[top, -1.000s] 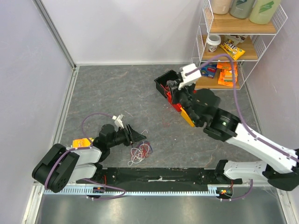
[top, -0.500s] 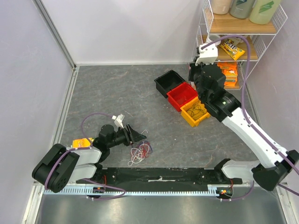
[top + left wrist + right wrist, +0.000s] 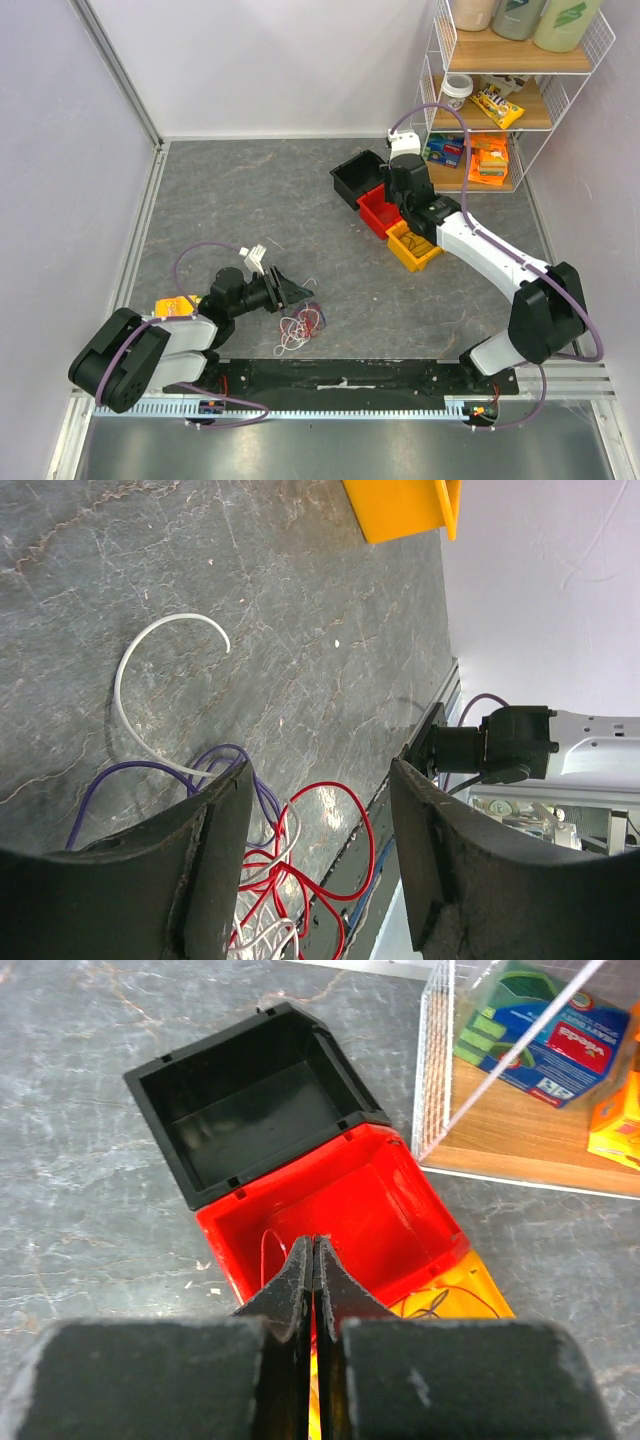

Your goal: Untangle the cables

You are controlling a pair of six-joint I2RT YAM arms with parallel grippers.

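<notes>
Cables (image 3: 300,323) just beside left hand (image 3: 298,292)

The blue box (image 3: 565,1045) seems to hold sponges.

Thin floppy white, red and dark purple wires (image 3: 300,325) lie in a small loopy tangle, seemingly knotted, near the front edge of the grey counter (image 3: 250,210). One white strand (image 3: 140,680) curls free.

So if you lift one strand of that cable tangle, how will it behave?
Probably floppy and light: the cables are thin wires in loose curls. Red, white and purple loops overlap, so one strand likely drags the rest.
</notes>
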